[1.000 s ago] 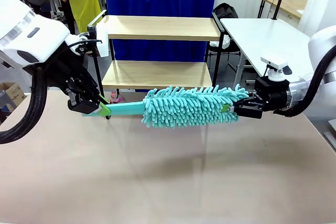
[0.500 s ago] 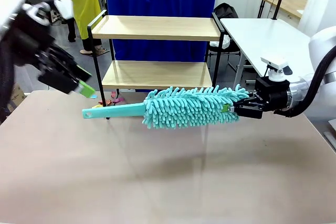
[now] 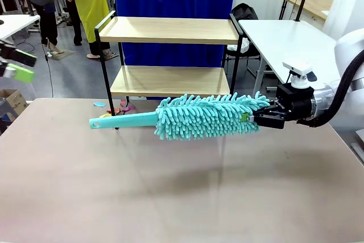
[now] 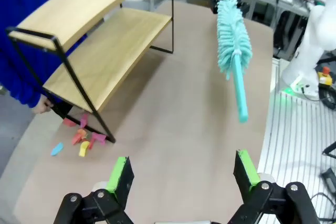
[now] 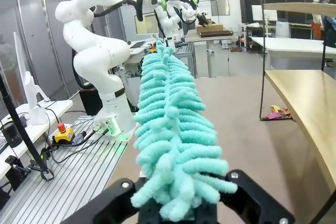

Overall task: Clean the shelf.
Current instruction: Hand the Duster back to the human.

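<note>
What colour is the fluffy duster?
Teal, head and handle alike; the duster shows best in the front view.

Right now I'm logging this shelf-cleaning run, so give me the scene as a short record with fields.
tool: teal duster, held level above the table
right gripper: shut on the duster's fluffy tip
left gripper: open, holding nothing
handle: free, pointing toward the robot's left
shelf: both boards bare
debris: coloured scraps on the table by a shelf leg

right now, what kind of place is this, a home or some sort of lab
Most likely a robotics lab: a white robot arm on a metal base, work tables behind the shelf, and cables on the floor.
</note>
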Controlling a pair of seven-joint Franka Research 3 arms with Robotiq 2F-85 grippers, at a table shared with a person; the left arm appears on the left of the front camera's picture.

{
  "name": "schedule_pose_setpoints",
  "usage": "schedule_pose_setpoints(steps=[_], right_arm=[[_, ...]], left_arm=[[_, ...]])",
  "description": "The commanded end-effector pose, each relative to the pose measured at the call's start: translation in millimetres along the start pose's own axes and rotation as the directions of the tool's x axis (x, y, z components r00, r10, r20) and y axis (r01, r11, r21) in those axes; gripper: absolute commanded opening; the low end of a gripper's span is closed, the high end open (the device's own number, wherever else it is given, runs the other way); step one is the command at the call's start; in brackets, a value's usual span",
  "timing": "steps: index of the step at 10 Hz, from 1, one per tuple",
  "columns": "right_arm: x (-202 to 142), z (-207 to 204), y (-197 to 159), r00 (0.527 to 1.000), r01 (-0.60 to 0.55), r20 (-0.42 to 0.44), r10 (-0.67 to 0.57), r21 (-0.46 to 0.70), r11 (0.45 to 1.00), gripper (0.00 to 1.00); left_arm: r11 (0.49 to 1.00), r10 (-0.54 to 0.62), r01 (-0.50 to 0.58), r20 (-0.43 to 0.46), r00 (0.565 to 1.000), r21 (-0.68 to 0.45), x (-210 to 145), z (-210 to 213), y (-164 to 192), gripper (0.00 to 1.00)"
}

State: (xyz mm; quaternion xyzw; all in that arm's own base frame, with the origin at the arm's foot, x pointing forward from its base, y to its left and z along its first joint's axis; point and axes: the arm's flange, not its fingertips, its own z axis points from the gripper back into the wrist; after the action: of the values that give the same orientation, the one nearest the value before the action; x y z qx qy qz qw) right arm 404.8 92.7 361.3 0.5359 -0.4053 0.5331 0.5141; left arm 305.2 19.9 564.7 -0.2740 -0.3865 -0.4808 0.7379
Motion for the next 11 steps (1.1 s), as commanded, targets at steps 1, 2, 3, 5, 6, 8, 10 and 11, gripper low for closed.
schedule_pose_setpoints(steps=[1, 2, 3, 5, 6, 8, 10, 11], right_arm=[[3.2, -1.0, 0.9, 1.000, -0.007, 0.007, 0.007, -0.008, 1.000, 0.00], [0.0, 0.0, 0.0, 1.000, 0.000, 0.000, 0.000, 0.000, 1.000, 0.17], [25.6, 5.2, 5.4, 0.999, -0.035, 0.013, 0.035, -0.004, 0.999, 0.17], [90.3, 20.6, 22.8, 0.991, -0.125, 0.029, 0.127, -0.069, 0.990, 0.17], [120.6, 30.4, 30.6, 0.984, -0.170, 0.023, 0.174, -0.112, 0.979, 0.17], [172.0, 53.8, 42.5, 0.975, -0.204, 0.028, 0.221, -0.291, 0.935, 0.17], [197.3, 80.8, 49.7, 0.979, -0.167, 0.020, 0.204, -0.500, 0.850, 0.17], [202.4, 99.6, 55.6, 0.985, -0.100, 0.050, 0.166, -0.617, 0.780, 0.17]], left_arm=[[0.994, -0.097, 0.097, 0.000, 0.995, -0.048, -47.2, -24.4, -32.6, 1.00], [1.000, 0.000, 0.000, 0.000, 1.000, 0.000, 0.0, 0.0, 0.0, 1.00], [1.000, 0.000, 0.000, 0.000, 1.000, 0.000, 0.0, 0.0, 0.0, 1.00], [1.000, 0.000, 0.000, 0.000, 1.000, 0.000, 0.0, 0.0, 0.0, 1.00], [1.000, 0.000, 0.000, 0.000, 1.000, 0.000, 0.0, 0.0, 0.0, 1.00], [1.000, 0.000, 0.000, 0.000, 1.000, 0.000, 0.0, 0.0, 0.0, 1.00], [1.000, 0.000, 0.000, 0.000, 1.000, 0.000, 0.0, 0.0, 0.0, 1.00], [1.000, 0.000, 0.000, 0.000, 1.000, 0.000, 0.0, 0.0, 0.0, 1.00]])
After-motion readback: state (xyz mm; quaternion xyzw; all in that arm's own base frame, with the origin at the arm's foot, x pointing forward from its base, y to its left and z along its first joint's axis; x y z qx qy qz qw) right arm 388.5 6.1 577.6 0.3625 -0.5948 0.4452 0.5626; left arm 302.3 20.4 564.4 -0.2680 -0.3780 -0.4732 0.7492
